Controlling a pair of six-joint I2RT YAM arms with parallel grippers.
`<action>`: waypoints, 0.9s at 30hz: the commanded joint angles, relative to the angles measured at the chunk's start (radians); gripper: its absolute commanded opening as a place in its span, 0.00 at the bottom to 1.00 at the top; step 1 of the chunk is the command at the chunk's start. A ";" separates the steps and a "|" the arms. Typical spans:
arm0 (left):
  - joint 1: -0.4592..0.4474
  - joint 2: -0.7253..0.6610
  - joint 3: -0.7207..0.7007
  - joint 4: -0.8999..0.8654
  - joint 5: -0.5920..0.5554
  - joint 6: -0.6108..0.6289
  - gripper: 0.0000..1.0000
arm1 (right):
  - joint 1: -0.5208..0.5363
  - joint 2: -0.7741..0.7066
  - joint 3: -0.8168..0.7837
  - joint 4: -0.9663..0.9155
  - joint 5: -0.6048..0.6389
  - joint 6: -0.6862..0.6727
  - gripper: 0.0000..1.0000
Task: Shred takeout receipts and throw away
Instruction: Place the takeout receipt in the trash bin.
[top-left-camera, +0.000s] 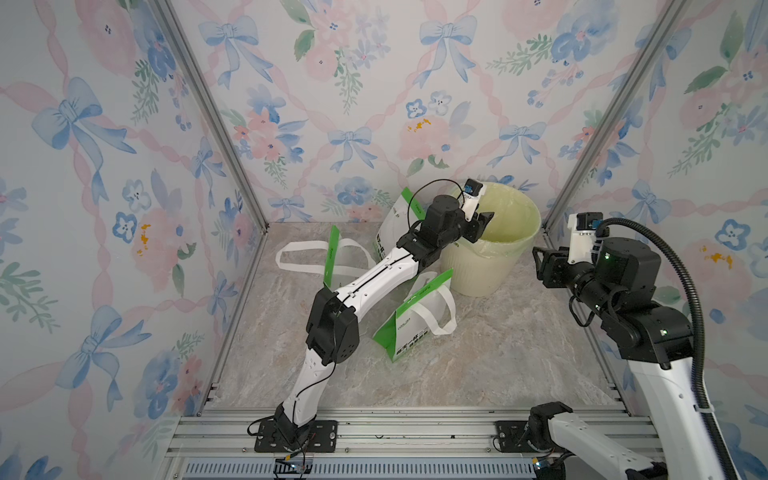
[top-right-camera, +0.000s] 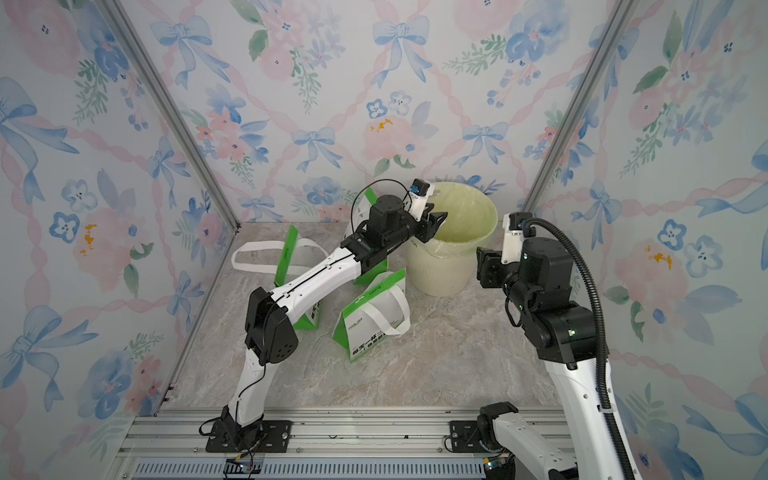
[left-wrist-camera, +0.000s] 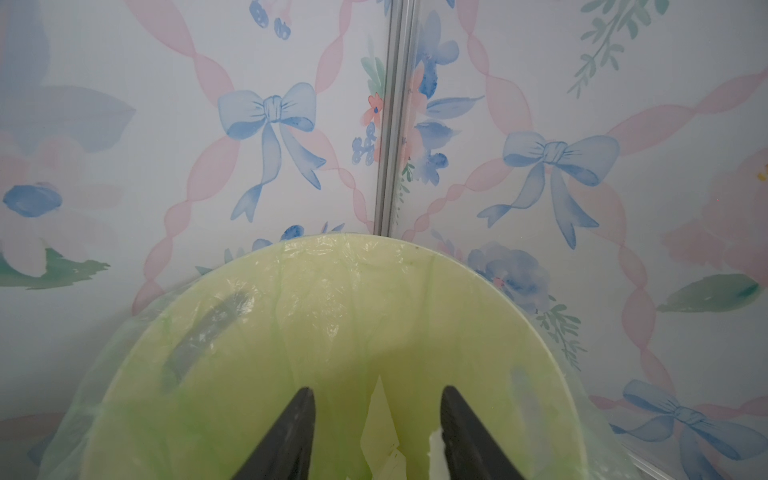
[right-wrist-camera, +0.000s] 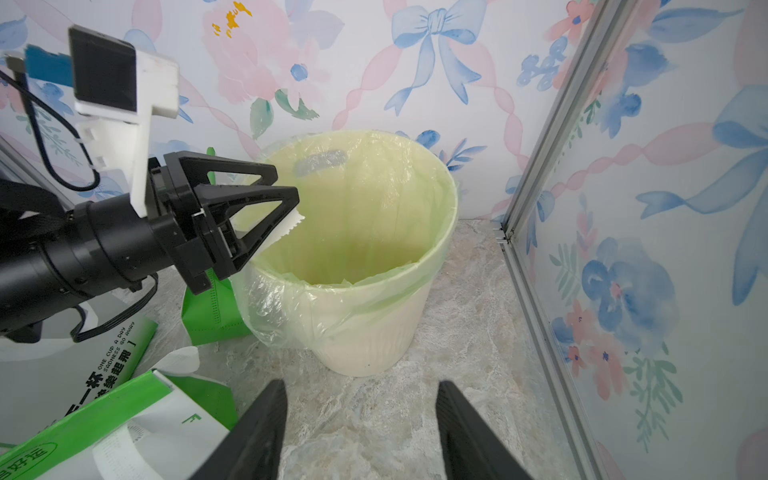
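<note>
Waste bin (top-left-camera: 490, 270), green-lined: upright in the table's (top-left-camera: 478, 374) far right corner.
Green-and-white bags (top-left-camera: 411, 328): three, on the table beside the bin.
Right gripper (right-wrist-camera: 361, 384): jaws wide, empty, near the bin.
Left gripper (right-wrist-camera: 286, 187): over the bin's rim, jaws parted.
Receipt scrap (right-wrist-camera: 296, 219): white, jagged-edged, clinging to one left finger above the bin's mouth.
Second scrap (left-wrist-camera: 379, 415): seen between the parted jaws, inside the bin's mouth.
</note>
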 joint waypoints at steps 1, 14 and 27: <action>0.011 0.003 0.019 -0.005 -0.008 0.004 0.56 | -0.009 -0.012 0.010 -0.032 0.014 0.019 0.60; 0.017 0.028 0.026 -0.008 -0.047 0.007 0.50 | -0.009 -0.012 0.020 -0.077 -0.011 0.025 0.60; 0.018 0.012 0.071 -0.008 -0.103 0.030 0.46 | -0.009 -0.013 0.025 -0.100 -0.027 0.023 0.60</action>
